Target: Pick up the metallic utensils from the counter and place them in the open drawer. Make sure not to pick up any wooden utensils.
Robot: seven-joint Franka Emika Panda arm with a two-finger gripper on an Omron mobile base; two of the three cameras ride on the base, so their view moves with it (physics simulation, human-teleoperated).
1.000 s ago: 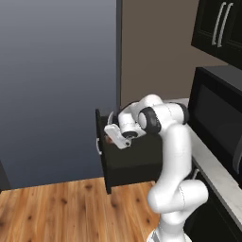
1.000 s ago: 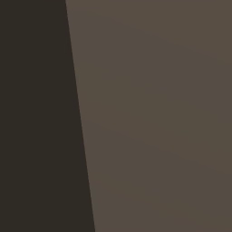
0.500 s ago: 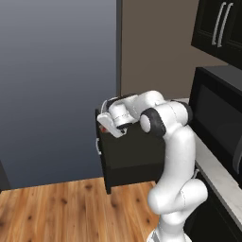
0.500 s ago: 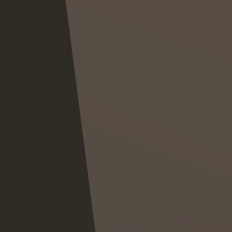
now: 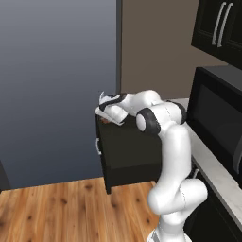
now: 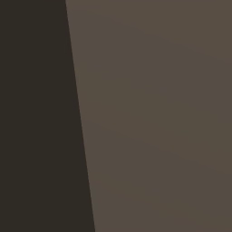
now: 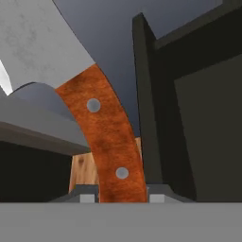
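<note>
In the left base view the white arm point(image 5: 168, 156) is seen bent forward and to the left, with the gripper point(image 5: 105, 109) held over the front left corner of the open drawer point(image 5: 130, 151), a black box pulled out from the dark cabinetry beside a pale countertop point(image 5: 212, 165). In the hand view the small knife point(image 7: 101, 132) is seen clamped by its orange-red riveted handle between the two dark fingertips point(image 7: 85, 194), so the jaws are pinched on the handle, while its grey blade is raised toward the upper left. The drawer's black wall point(image 7: 146, 104) is seen just to the right of the handle, and a strip of wooden floor point(image 7: 85, 170) is visible below and behind it
</note>
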